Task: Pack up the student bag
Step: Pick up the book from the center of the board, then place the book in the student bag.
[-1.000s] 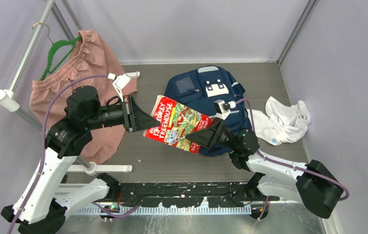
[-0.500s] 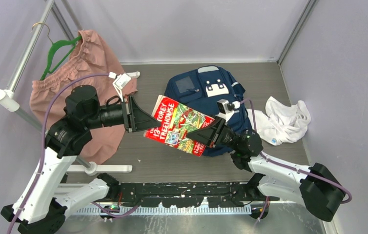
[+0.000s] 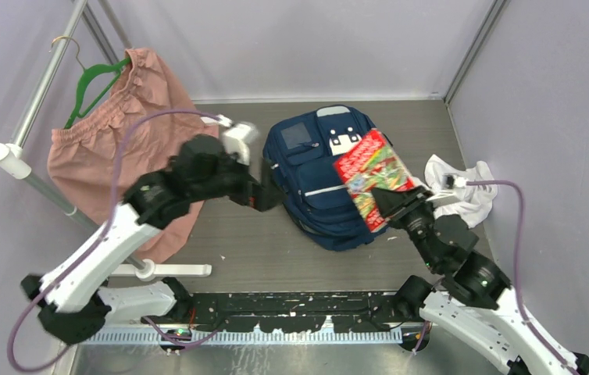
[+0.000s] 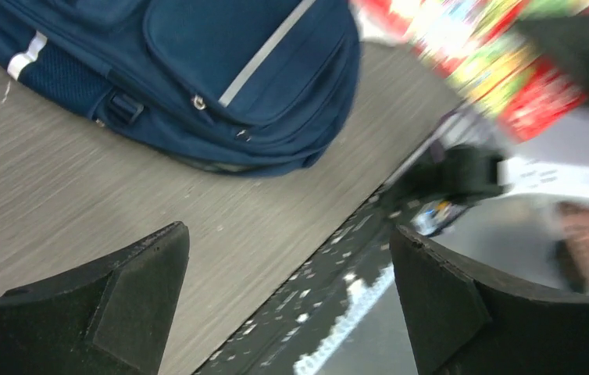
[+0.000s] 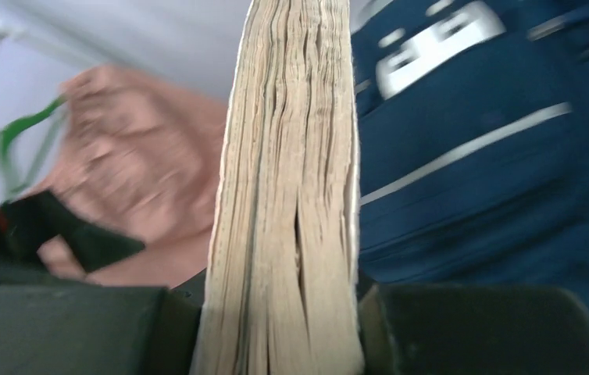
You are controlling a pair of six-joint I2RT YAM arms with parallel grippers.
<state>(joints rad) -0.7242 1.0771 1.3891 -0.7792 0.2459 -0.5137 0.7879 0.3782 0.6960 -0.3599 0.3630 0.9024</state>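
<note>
The student bag (image 3: pixel 311 183), a navy backpack with white stripes, lies flat in the middle of the table. A red paperback book (image 3: pixel 368 173) hangs tilted over the bag's right side, with my right gripper (image 3: pixel 389 205) shut on its lower edge. In the right wrist view the book's page edges (image 5: pixel 287 180) stand squeezed between both fingers, and the bag (image 5: pixel 487 156) lies behind. My left gripper (image 3: pixel 269 197) is open and holds nothing, just left of the bag. Its wrist view shows the bag's bottom end (image 4: pixel 229 86) beyond the spread fingers (image 4: pixel 127 305).
Pink shorts (image 3: pixel 119 148) hang on a green hanger (image 3: pixel 92 82) from a rail (image 3: pixel 41 86) at the left. A crumpled white cloth (image 3: pixel 463 191) lies right of the bag. Walls close in the back and both sides.
The left gripper let go of the book, opened wide and swung right to the bag's left side. The right gripper closed on the book and carried it right, over the bag.
</note>
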